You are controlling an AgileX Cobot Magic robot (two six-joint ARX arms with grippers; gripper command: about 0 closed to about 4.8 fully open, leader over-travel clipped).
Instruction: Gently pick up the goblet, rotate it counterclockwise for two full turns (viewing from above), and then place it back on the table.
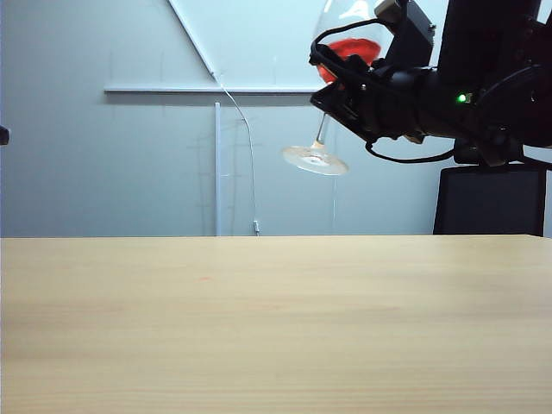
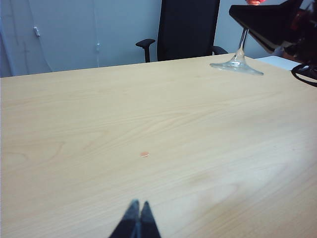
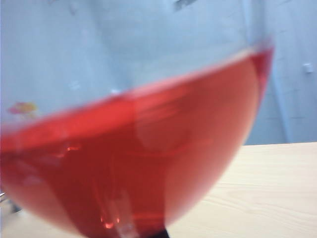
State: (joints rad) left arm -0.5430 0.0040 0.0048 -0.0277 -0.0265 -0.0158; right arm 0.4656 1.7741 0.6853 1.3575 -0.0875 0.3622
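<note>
Goblet (image 1: 332, 95) tilted above table (image 1: 276, 328), red liquid slanted, right tool (image 1: 345, 90) apparently clamping it, left tool (image 2: 138, 218) closed

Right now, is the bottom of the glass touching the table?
Apart. The exterior view shows the goblet tilted and held up by the right gripper, with grey wall showing between its foot and the table.

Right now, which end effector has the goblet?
The right end effector, raised high above the table, grips the tilted goblet by its stem. The left end effector is shut and empty, low over the table.
</note>
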